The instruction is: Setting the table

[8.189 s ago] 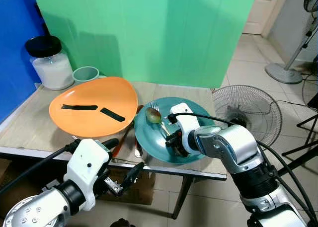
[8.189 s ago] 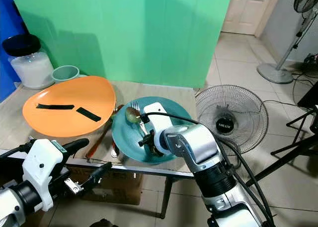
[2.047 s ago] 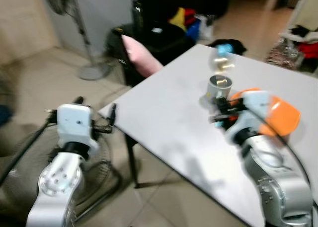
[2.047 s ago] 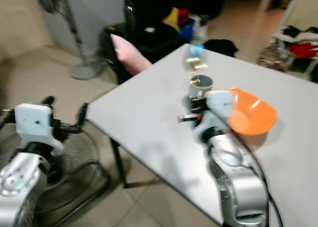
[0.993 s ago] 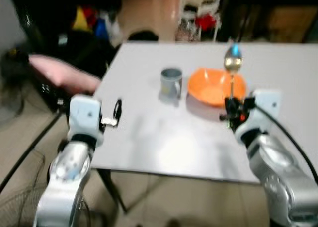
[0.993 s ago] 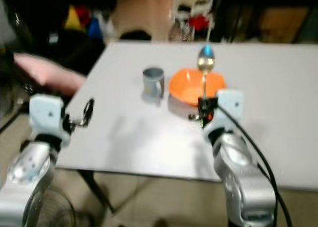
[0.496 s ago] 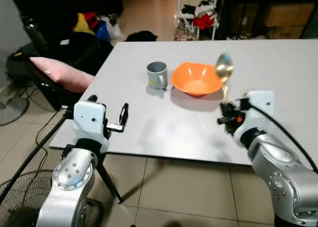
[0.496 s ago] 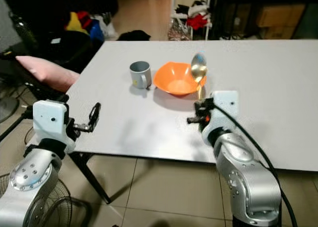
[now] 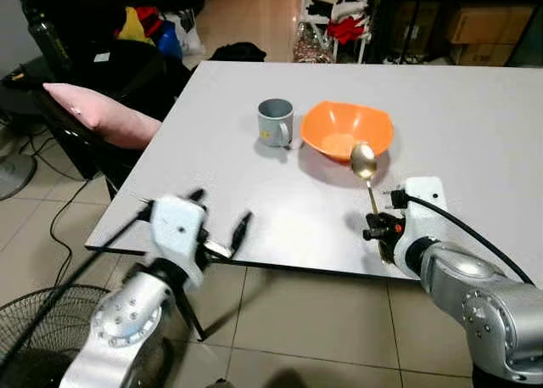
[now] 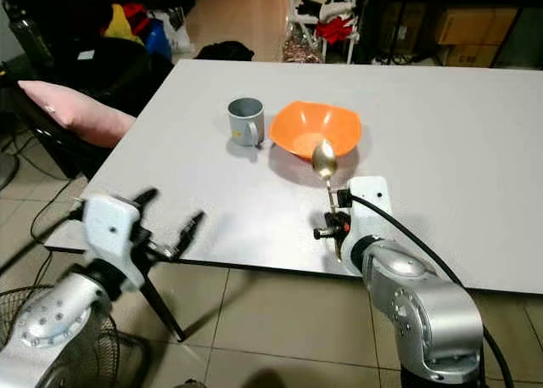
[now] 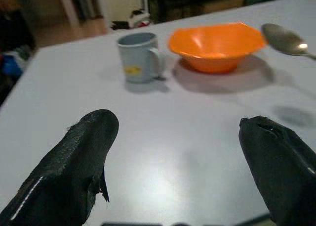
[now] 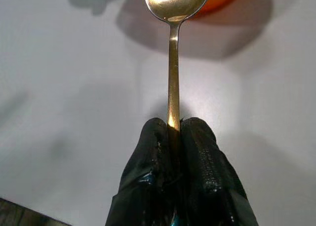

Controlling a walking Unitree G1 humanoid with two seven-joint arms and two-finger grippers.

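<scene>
Head views: grey table with orange bowl and grey mug just beside it. Right gripper above the table's near edge, clamped on the handle of a gold spoon; spoon slanted well over, shiny oval head forward, in front of the bowl. Left gripper off the near edge, fingers spread wide. Pink cushion beside the table.

Left wrist view: fingers far apart; mug, bowl, spoon head beyond.

Right wrist view: fingers pinched on the thin handle; polished head before the bowl.
</scene>
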